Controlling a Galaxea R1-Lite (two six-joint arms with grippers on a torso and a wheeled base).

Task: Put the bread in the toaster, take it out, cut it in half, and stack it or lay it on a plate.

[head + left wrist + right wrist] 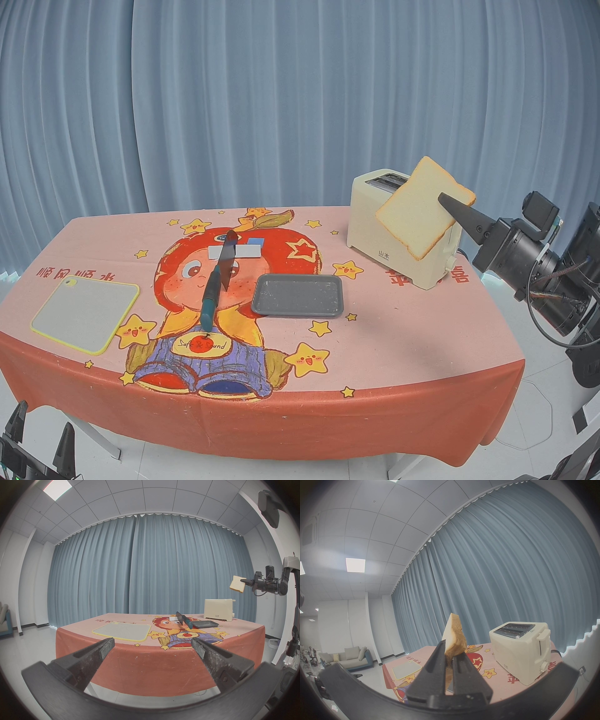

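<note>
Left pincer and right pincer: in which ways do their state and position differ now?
The left pincer is open and empty; the right pincer is shut on the bread. The left pincer sits low, before the front edge of the table; the right pincer hangs higher than the toaster. Both have dark, tapered fingers.

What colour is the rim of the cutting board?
Yellow-green; the cutting board shows best in the head view.
</note>
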